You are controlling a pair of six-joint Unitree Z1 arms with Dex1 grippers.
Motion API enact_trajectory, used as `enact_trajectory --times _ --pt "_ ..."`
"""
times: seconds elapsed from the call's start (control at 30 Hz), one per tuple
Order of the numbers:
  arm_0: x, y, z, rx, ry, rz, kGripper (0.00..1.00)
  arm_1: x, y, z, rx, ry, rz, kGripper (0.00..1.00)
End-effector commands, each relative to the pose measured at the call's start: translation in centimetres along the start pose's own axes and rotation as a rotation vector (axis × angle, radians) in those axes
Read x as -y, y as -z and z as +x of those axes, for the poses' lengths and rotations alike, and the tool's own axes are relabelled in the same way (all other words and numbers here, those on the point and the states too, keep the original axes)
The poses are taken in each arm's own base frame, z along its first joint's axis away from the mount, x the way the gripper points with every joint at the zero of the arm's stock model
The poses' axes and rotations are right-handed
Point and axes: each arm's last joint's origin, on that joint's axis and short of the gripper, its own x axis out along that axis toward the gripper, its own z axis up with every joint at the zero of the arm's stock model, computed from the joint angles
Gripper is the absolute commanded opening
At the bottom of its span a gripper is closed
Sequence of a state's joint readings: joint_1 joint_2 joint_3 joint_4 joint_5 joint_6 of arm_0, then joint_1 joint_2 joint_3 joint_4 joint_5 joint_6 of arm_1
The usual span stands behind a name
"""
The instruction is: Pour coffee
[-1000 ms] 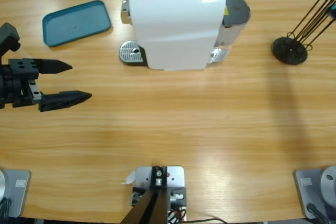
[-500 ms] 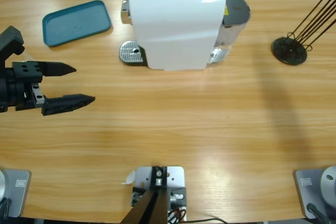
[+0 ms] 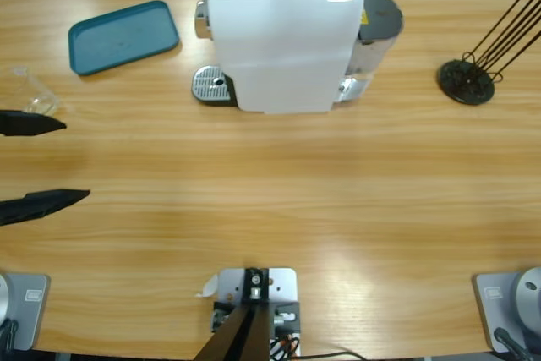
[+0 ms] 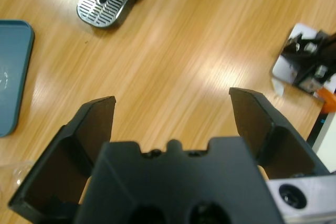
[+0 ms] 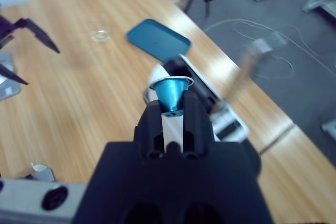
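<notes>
High view: my left end effector enters from the left edge of the counter, its two black jaws spread wide with bare wood between them. A small clear glass stands just beyond the upper jaw, close to it but apart, near the counter's left edge; I cannot tell whether any coffee lies in it. A teal tray lies farther back on the left. The white coffee machine sits at back centre, its perforated drip plate projecting at its left foot. A black wire rack stands at the far right.

Left wrist view: I look along the spread jaws toward the drip plate and the tray's edge; nothing lies between the jaws.

Right wrist view: my right end effector is raised above the counter, jaws pressed onto a blue capsule, which it pinches rim upward. Below and beyond it I see the coffee machine, the tray, the glass and the left end effector at the far left.
</notes>
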State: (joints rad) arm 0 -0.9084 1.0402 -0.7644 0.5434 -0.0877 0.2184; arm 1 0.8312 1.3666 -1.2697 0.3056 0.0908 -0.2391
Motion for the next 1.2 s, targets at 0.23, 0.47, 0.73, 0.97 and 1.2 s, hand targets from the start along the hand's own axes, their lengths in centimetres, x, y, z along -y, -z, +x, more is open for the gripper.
enact_trajectory --times 0.23,0.47,0.73,0.97,1.2 --pt "0.1 1.3 -1.4 -0.056 -0.057 0.077 0.940 -2.4 -1.0 12.1 -0.193 -0.182 -0.217 0.000" --pt "0.1 1.5 -1.3 -0.052 -0.066 0.074 0.940 0.1 -0.3 15.0 -0.242 -0.068 -0.246 0.000" --pt "-0.1 2.0 -0.8 -0.057 -0.090 0.062 0.941 3.1 0.8 16.1 -0.285 -0.007 -0.254 0.000" --pt "-0.1 2.1 -0.6 -0.055 -0.093 0.059 0.941 3.4 1.1 16.9 -0.285 -0.026 -0.248 0.000" --pt "0.0 2.5 -0.5 -0.056 -0.093 0.059 0.941 3.1 1.6 16.9 -0.298 -0.047 -0.244 0.000"
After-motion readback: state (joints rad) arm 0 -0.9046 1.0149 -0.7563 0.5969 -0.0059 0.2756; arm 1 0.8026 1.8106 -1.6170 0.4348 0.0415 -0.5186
